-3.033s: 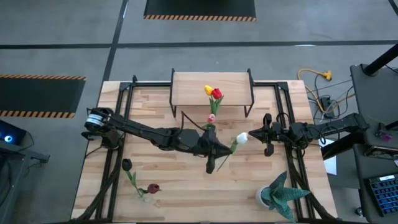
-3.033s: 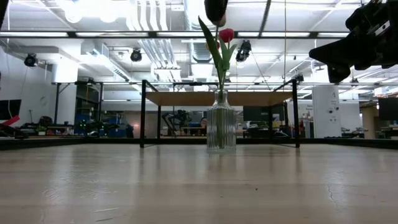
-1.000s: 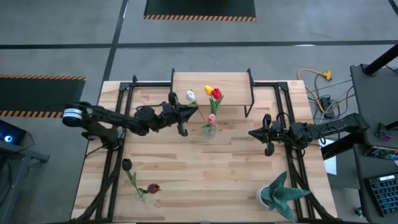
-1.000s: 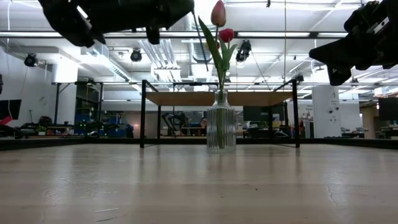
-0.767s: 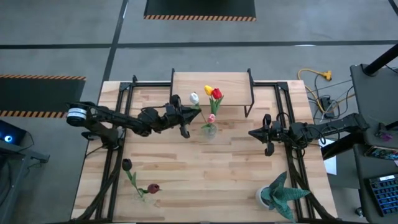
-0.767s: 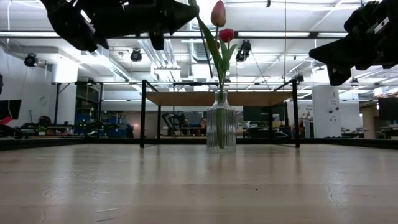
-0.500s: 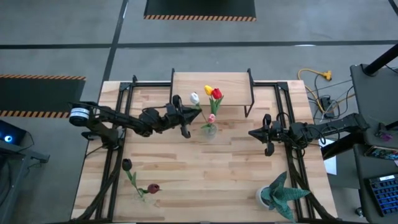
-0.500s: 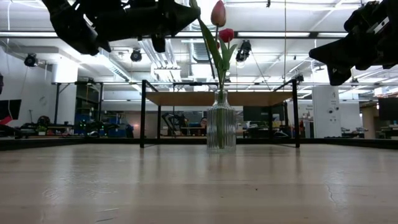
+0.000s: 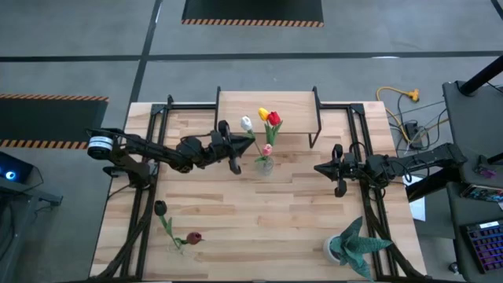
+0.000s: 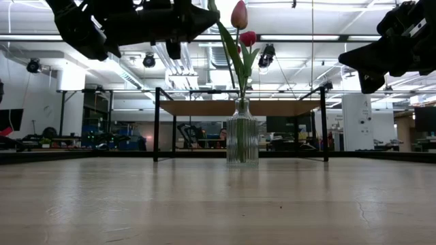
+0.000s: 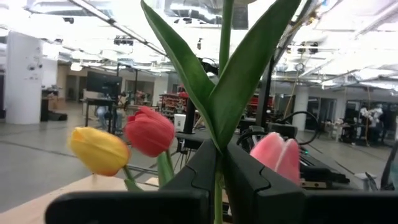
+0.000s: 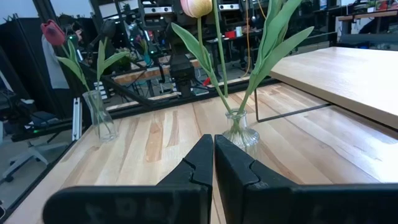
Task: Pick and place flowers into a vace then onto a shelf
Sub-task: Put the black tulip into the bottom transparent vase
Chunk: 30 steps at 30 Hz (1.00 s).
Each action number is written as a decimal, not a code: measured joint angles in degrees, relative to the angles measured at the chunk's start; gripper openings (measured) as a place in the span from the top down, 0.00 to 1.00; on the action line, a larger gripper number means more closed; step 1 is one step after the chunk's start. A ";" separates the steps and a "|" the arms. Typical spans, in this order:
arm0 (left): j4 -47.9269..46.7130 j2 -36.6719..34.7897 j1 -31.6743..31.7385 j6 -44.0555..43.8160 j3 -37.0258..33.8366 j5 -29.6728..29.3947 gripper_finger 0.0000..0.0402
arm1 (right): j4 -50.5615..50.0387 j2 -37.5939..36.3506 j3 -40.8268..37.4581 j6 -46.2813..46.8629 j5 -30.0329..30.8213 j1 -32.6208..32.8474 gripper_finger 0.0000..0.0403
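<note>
Bare planks (image 9: 259,212) (front), shelf (image 9: 267,110) behind

The setting was a large robotics lab or industrial workshop hall, with the plank table (image 9: 259,212) standing on a grey concrete floor. Around the table lay dark floor mats edged in orange-and-black hazard stripes (image 9: 253,22), and a yellow cable (image 9: 401,96) trailed beside it. Beyond the table the hall showed exposed ceiling ducts and strip lights (image 10: 163,27), with more workbenches and equipment racks (image 10: 109,139) behind.
</note>
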 joint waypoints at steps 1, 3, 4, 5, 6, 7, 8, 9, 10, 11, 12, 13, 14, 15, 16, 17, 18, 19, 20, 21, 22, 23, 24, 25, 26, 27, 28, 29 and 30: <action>-0.02 0.00 0.07 -0.49 -0.02 -0.19 0.99 | 0.00 0.00 0.00 0.00 0.02 0.00 0.98; -0.02 0.00 0.17 -1.08 -0.02 -0.23 0.99 | 0.00 0.00 0.00 0.00 0.01 0.00 0.98; -0.04 0.00 0.19 -1.09 -0.02 -0.25 0.99 | 0.00 0.00 0.00 0.00 0.02 0.00 0.98; -0.04 0.00 0.20 -1.06 -0.02 -0.29 0.99 | 0.00 0.00 0.00 0.00 0.00 0.00 0.98; -0.04 0.00 0.18 -1.06 -0.02 -0.28 0.99 | -0.02 0.00 0.00 0.00 0.01 0.00 0.98; -0.04 0.00 0.17 -1.06 -0.02 -0.28 0.99 | -0.01 0.00 0.00 -0.01 0.01 0.00 0.98; -0.04 0.00 0.17 -1.06 -0.02 -0.28 0.99 | -0.01 0.00 0.00 0.00 0.01 0.00 0.98; -0.04 0.00 0.17 -1.08 -0.02 -0.27 0.99 | 0.00 0.00 0.00 0.00 0.01 0.00 0.98; -0.04 0.00 0.17 -1.13 0.00 -0.28 0.99 | -0.02 0.00 0.00 0.00 0.01 0.00 0.98; -0.05 0.00 0.17 -1.15 0.18 -0.28 0.99 | -0.02 0.00 0.00 -0.02 0.01 0.00 0.98; -0.05 0.00 0.17 -1.14 0.78 -0.28 0.99 | -0.02 0.00 0.00 -0.02 0.00 0.00 0.98; -0.04 0.02 0.17 -1.00 1.70 -0.26 0.99 | -0.02 0.00 0.00 -0.02 0.00 0.00 0.98; -0.07 0.00 0.17 0.05 2.59 -0.25 0.99 | -0.02 0.00 0.00 -0.01 0.01 0.00 0.98; -0.31 -0.03 0.18 1.73 3.37 -0.25 0.99 | -0.02 0.00 0.00 -0.02 0.02 0.00 0.98; -1.02 -0.07 0.25 3.25 4.04 -0.25 0.99 | -0.02 0.00 0.00 -0.02 0.00 0.00 0.98; -2.47 -0.07 0.39 4.03 4.61 -0.27 0.99 | -0.02 -0.01 0.00 0.00 0.01 0.00 0.98; -4.42 -0.07 0.54 4.13 5.08 -0.22 0.99 | -0.02 -0.03 0.00 0.00 0.01 0.00 0.98; -6.00 -0.03 0.57 3.99 5.36 -0.22 0.99 | -0.02 -0.04 0.00 -0.01 0.00 0.00 0.98; -7.15 0.00 0.59 3.71 5.51 -0.20 0.99 | -0.02 -0.04 0.00 0.00 0.01 0.00 0.98; -7.36 0.00 0.59 3.63 5.54 -0.17 0.99 | -0.02 -0.04 0.00 0.00 0.00 0.00 0.98; -7.29 0.00 0.59 3.59 5.47 -0.15 0.99 | -0.02 -0.04 0.00 0.00 0.00 0.00 0.98; -6.93 -0.01 0.59 3.32 5.23 -0.15 0.99 | -0.01 -0.03 0.00 0.00 0.00 0.00 0.98; -6.91 -0.07 0.59 2.71 4.78 -0.15 0.99 | -0.02 -0.04 0.00 0.00 0.00 0.00 0.98; -6.96 -0.07 0.61 2.18 4.30 -0.15 0.99 | -0.01 -0.02 0.00 0.00 0.00 0.00 0.98; -7.30 -0.03 0.61 1.96 3.99 -0.15 0.99 | -0.01 -0.02 0.00 0.00 0.00 0.00 0.98; -7.41 0.00 0.61 1.87 3.74 -0.15 0.99 | -0.02 -0.02 0.00 0.00 0.00 0.00 0.98; -7.37 0.00 0.61 1.86 3.56 -0.13 0.99 | 0.00 -0.02 0.00 -0.01 0.00 0.00 0.98; -7.27 0.00 0.61 1.69 3.39 -0.12 0.99 | -0.01 -0.02 0.00 -0.02 0.00 0.00 0.98; -7.00 0.29 0.61 1.58 3.20 -0.14 0.99 | -0.02 -0.02 0.00 -0.02 0.00 0.00 0.98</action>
